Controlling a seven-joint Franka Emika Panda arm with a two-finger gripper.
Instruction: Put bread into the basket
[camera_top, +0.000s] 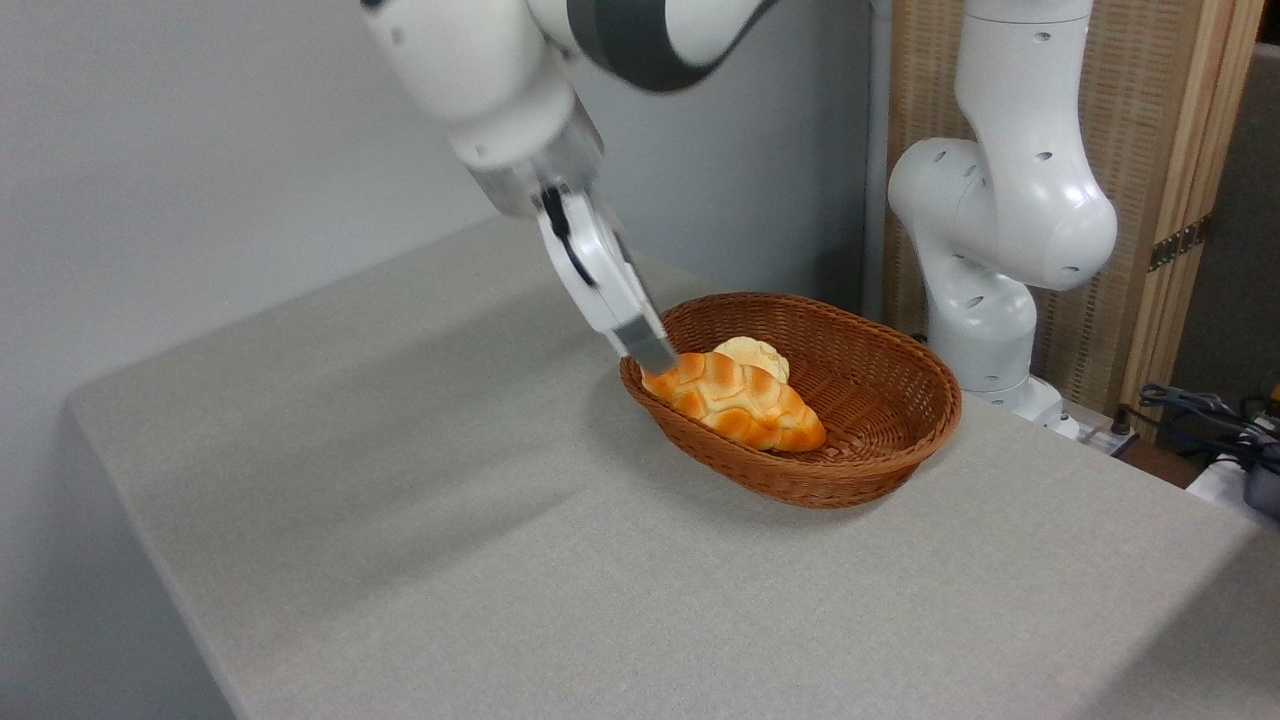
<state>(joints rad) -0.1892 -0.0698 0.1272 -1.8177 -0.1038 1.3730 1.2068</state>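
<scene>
The elongated, braided, golden-orange loaf of bread (737, 399) with pale seams is located inside the oval brown woven wicker basket (880, 460). The loaf is laid along the near-left inner wall of the basket, with its left end raised against the thick braided rim and its right end lower, toward the basket floor. A smaller, round, pale-topped bun (753, 355) is seen directly behind the loaf, also inside the basket and touching or just beside the loaf.

The basket is placed on the grey cloth-covered table (450, 520), toward the far right edge of the table and well apart from the near edge.

The white two-finger gripper (655, 362) of the white robot arm (500, 80) is tilted downward and to the right, and its metal fingertips (648, 350) are positioned at the left end of the loaf, above the rim of the basket. The tips are clear of the crust. The fingers are viewed edge-on, one behind the other, so it cannot be told how far they are spread apart.

The white base column of the arm (1000, 220) is mounted beyond the far right edge of the table, in front of a wooden-framed woven panel (1150, 150). Dark cables (1200, 415) are visible at the right of the picture.
</scene>
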